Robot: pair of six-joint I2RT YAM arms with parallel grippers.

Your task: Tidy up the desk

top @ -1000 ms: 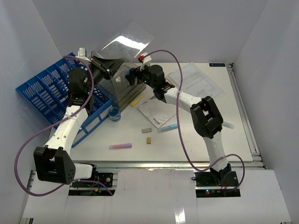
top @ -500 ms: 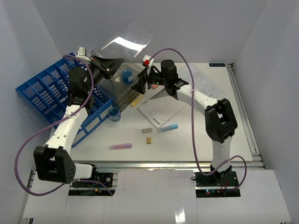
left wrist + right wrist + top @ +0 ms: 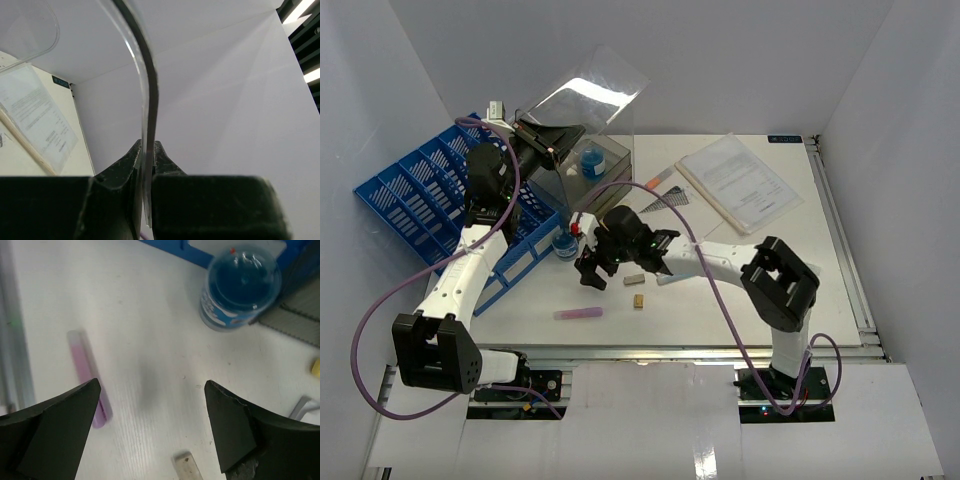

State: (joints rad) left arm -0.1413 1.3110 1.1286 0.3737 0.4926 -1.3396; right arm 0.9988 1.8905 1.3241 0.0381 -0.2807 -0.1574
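Note:
The white desk (image 3: 760, 305) carries loose items. My left gripper (image 3: 548, 140) is shut on the edge of the clear bin's raised lid (image 3: 595, 85); the left wrist view shows the jaws (image 3: 146, 150) pinching that curved clear sheet (image 3: 149, 90). My right gripper (image 3: 590, 270) is open and empty, low over the desk (image 3: 150, 340). It hangs between a blue bottle (image 3: 240, 285) and a pink highlighter (image 3: 90, 385). A small silver piece (image 3: 187, 467) lies just below the fingers.
The clear bin (image 3: 605, 175) holds a blue bottle (image 3: 590, 160). Another blue bottle (image 3: 565, 243) stands by the blue file rack (image 3: 420, 185). The pink highlighter (image 3: 578, 313), a silver piece (image 3: 633, 281) and a gold piece (image 3: 639, 300) lie near the front. Sleeved papers (image 3: 735, 180) lie at the back right.
My right arm has left the bin, where a blue bottle now sits, and swung down and left to the desk front. The left gripper still holds the lid up.

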